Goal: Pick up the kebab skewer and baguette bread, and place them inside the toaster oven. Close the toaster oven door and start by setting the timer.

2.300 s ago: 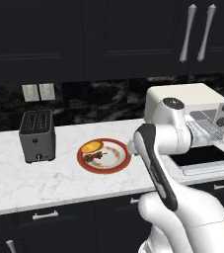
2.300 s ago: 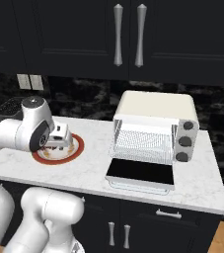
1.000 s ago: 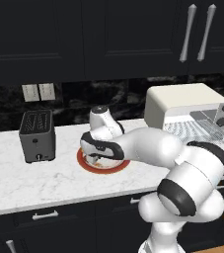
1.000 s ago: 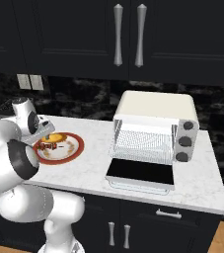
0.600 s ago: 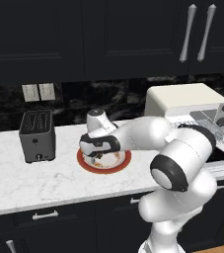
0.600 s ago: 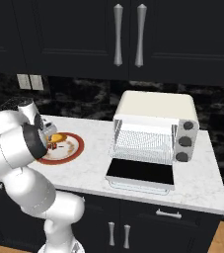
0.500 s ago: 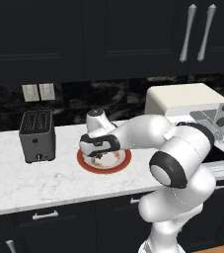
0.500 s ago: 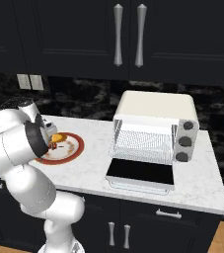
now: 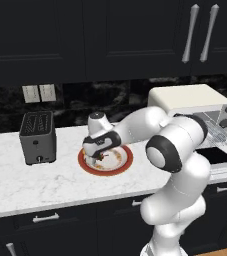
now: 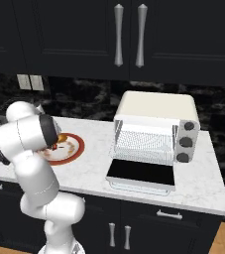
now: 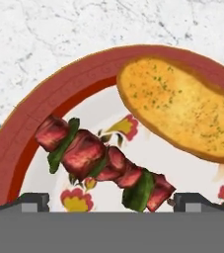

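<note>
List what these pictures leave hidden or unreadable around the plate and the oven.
- Left base view: the hand covers the skewer and bread on the plate.
- Right base view: the arm blocks the plate's left half.
- Hand view: the skewer's stick tips can't be made out.
- Oven knob markings: too small.

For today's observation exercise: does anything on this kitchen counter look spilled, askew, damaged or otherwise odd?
Nothing stands out. The skewer and the bread lie side by side on the red-rimmed plate, nothing spilled. The toaster oven stands square with its door folded down open. The open gripper hovers over the skewer.
</note>
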Controlling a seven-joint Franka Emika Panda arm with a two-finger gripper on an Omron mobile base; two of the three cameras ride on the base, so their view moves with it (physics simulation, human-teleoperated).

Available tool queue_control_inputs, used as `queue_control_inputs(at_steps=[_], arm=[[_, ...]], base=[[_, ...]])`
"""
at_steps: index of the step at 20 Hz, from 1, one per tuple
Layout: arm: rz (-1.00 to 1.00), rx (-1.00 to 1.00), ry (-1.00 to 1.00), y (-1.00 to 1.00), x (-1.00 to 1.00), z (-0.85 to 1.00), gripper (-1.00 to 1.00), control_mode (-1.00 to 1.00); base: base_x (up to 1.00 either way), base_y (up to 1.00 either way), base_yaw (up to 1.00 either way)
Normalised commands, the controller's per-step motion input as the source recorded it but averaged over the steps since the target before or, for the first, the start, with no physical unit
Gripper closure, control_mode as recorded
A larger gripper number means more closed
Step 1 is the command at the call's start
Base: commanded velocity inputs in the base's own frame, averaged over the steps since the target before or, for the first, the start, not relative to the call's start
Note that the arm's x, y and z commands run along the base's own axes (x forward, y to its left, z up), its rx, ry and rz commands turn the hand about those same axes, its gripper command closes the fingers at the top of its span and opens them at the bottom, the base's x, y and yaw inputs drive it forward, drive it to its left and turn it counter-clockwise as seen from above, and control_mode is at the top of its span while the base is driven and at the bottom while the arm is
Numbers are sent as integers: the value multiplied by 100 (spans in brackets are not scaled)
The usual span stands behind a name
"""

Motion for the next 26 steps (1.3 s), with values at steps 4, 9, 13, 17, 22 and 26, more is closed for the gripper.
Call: queue_control_inputs(at_steps=[4, 9, 13, 17, 22, 26], arm=[[2, 0, 0, 0, 34, -23, -100, -100], [1, -2, 0, 0, -1, -20, -100, -100], [0, -1, 0, 0, -15, -16, -100, -100], [0, 0, 0, 0, -41, -15, -100, -100], [-1, 0, 0, 0, -12, -13, -100, -100], [0, 0, 0, 0, 15, -3, -100, -100]], base=[[0, 0, 0], [0, 0, 0], [0, 0, 0], [0, 0, 0], [0, 0, 0], [0, 0, 0]])
